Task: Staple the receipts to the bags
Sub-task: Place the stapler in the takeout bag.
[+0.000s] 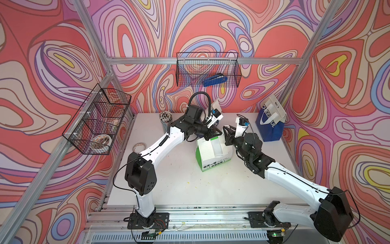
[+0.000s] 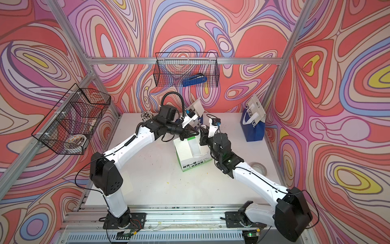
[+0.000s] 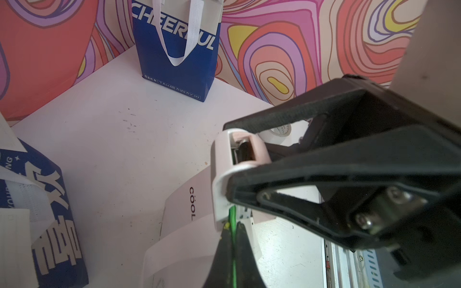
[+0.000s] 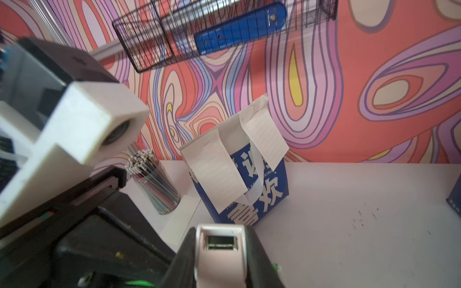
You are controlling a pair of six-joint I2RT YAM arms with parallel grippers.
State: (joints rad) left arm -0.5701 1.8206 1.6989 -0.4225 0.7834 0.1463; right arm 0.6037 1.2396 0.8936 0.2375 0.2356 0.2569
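The green-white bag (image 1: 213,156) stands mid-table with a lined receipt (image 1: 205,150) lying against its top. My left gripper (image 3: 233,232) is shut on that bag's green upper edge. My right gripper (image 4: 220,234) is shut on a pink stapler (image 4: 219,259), whose mouth sits at the bag's edge right beside the left fingers (image 3: 224,259). The blue-white bag with big Chinese characters (image 4: 259,199) stands at the back with two receipts (image 4: 217,174) hanging on it. The CHEERFUL bag (image 1: 271,124) stands in the back right corner.
A blue stapler (image 1: 215,79) lies in the wire basket (image 1: 207,69) on the back wall. A cup of pencils (image 1: 165,118) and a tape roll (image 1: 139,146) are on the left. A second wire basket (image 1: 97,120) hangs on the left wall. A loose receipt (image 4: 182,219) lies by the cup.
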